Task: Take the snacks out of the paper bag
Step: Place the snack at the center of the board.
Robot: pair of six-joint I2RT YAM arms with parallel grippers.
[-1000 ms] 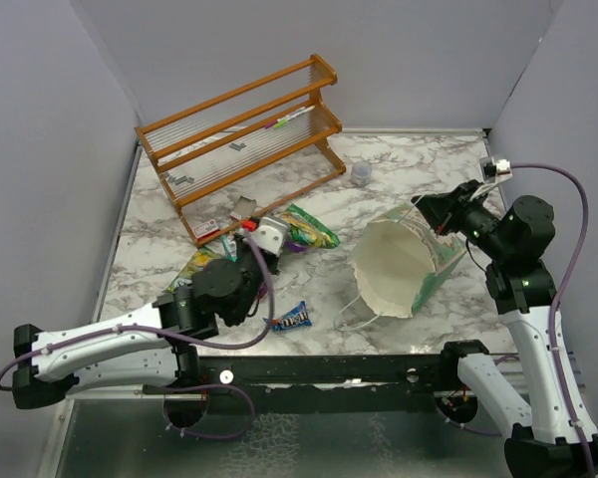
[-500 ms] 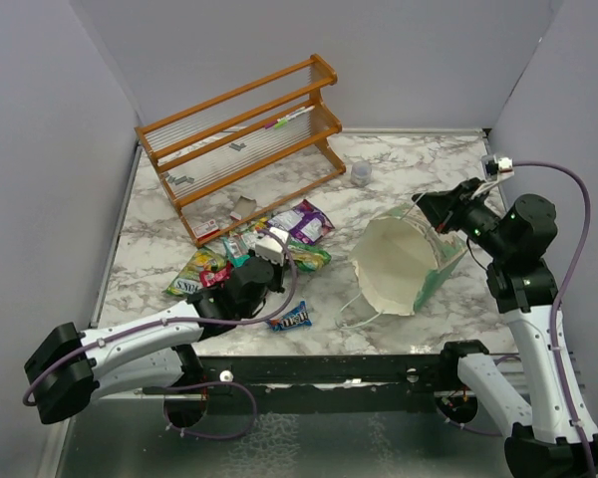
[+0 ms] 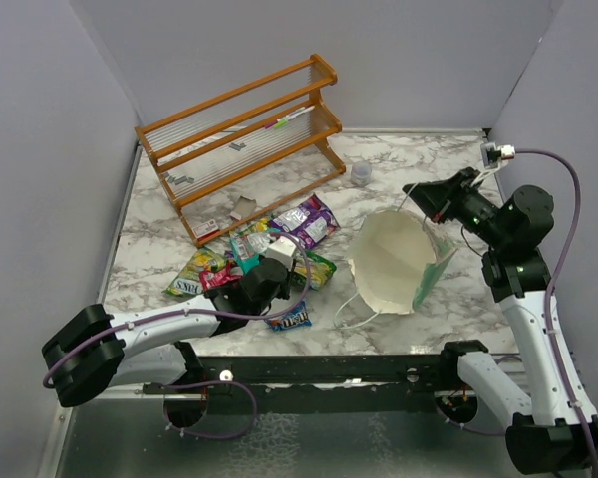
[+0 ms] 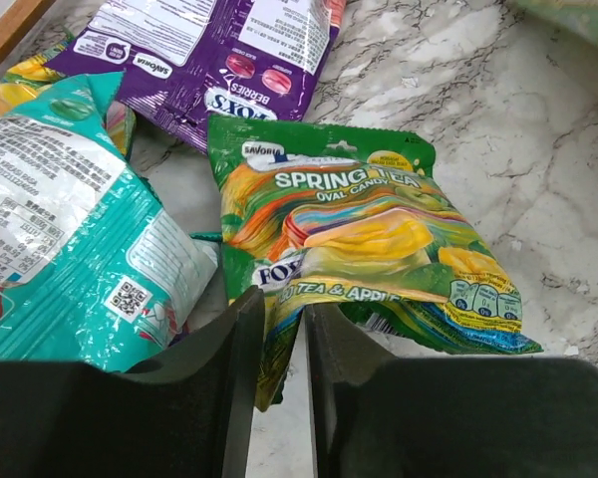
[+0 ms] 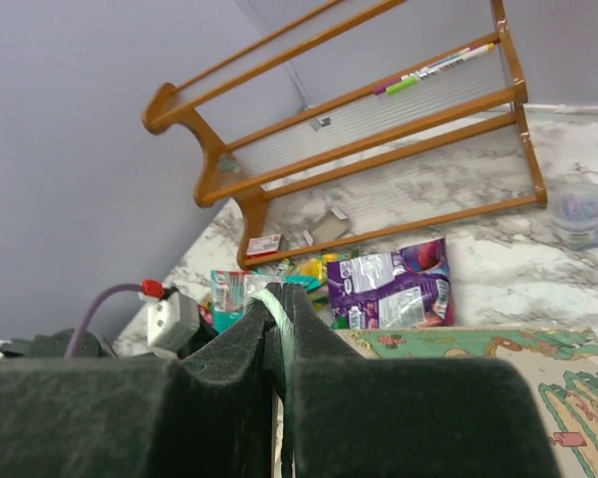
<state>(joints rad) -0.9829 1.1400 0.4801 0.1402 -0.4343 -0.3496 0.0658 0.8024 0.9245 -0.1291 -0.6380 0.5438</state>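
Note:
The mint-green paper bag (image 3: 394, 261) lies on its side, its cream mouth facing the near left. My right gripper (image 3: 419, 194) is shut on the bag's cord handle and holds it up. My left gripper (image 3: 304, 269) is opening to let go of a corner of the green-yellow packet (image 4: 359, 229), which lies on the table (image 3: 319, 267). A purple packet (image 3: 307, 221) and a teal packet (image 3: 249, 244) lie beside it, and both show in the left wrist view (image 4: 219, 50) (image 4: 60, 229). A dark blue bar (image 3: 291, 319) lies near the front edge. The bag's inside shows no packets.
A wooden rack (image 3: 239, 139) stands at the back left with small white cards (image 3: 207, 228) by its foot. A small grey cup (image 3: 361, 173) stands behind the bag. More packets (image 3: 194, 271) lie left of my left wrist. Grey walls close in both sides.
My left arm has come down, and the green-yellow packet has shifted towards the near edge. The purple packet has come into view. My right gripper has moved slightly left with the bag's cord handle.

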